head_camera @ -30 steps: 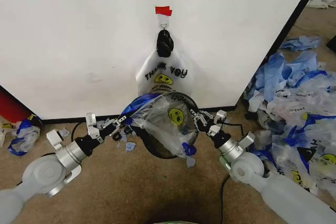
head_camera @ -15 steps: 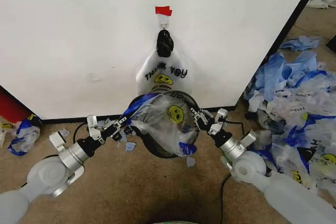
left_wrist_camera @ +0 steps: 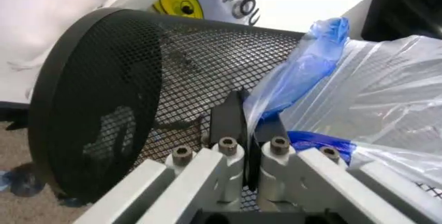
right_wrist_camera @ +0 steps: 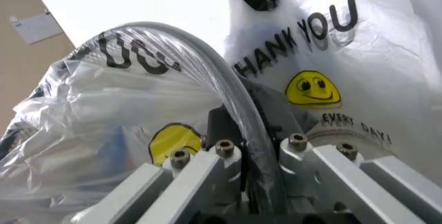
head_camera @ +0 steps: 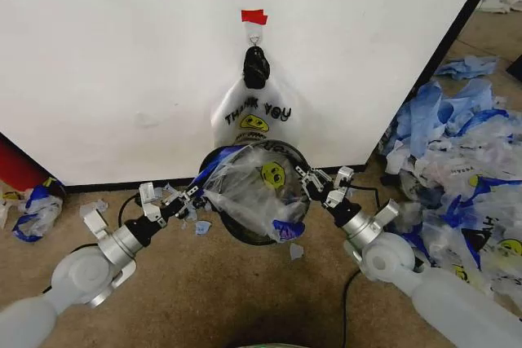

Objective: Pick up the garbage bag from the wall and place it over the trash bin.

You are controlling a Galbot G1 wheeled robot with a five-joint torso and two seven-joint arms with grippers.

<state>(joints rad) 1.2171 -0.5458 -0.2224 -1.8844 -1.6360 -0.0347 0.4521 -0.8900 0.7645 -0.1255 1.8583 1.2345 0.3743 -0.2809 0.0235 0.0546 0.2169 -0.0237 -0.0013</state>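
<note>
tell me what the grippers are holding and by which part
Both hold the thin see-through plastic garbage bag: left gripper pinches its blue handle, right gripper its opposite clear edge, at the sides of the black wire-mesh trash bin.

A brown carpet [head_camera: 204, 291] covers the floor, worn-looking and dotted with small blue and white plastic scraps [head_camera: 201, 226] near the foot of the white panel. To the right a big heap of blue-and-white bags [head_camera: 461, 177] spreads across the floor, reaching the edge of sight. Down in the left corner something red [head_camera: 18, 169] leans by the panel's base, with a crumpled blue-and-white bag [head_camera: 34, 205] just beside it. Light is even and soft.
</note>
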